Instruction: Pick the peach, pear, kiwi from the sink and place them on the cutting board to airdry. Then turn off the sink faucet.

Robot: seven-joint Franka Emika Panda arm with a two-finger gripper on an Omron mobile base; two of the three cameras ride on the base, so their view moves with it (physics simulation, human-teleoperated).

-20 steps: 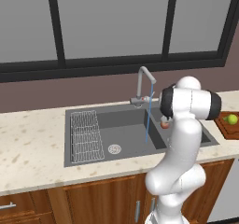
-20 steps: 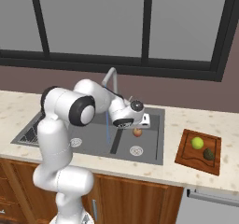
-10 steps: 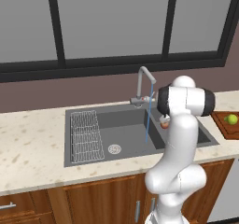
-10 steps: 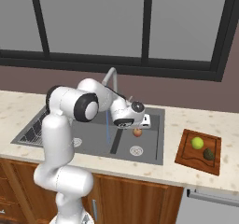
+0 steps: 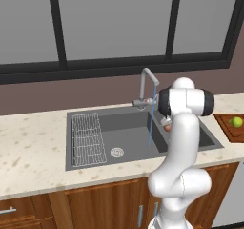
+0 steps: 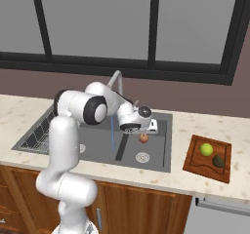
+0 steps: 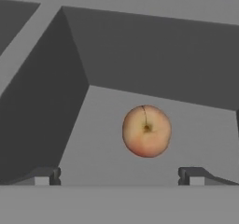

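Right, I have the pincer spread wide above the peach, which lies loose on the floor of the sink, right basin, so the jaws can straddle it; pear and kiwi already dry on the cutting board, water running from the sink faucet

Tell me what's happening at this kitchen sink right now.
A white robot arm is reaching into the sink, its open pincer hanging above the peach on the basin floor, not touching it. The pear and kiwi already lie on the cutting board to the right. The sink faucet is running, a thin blue stream falling into the basin.
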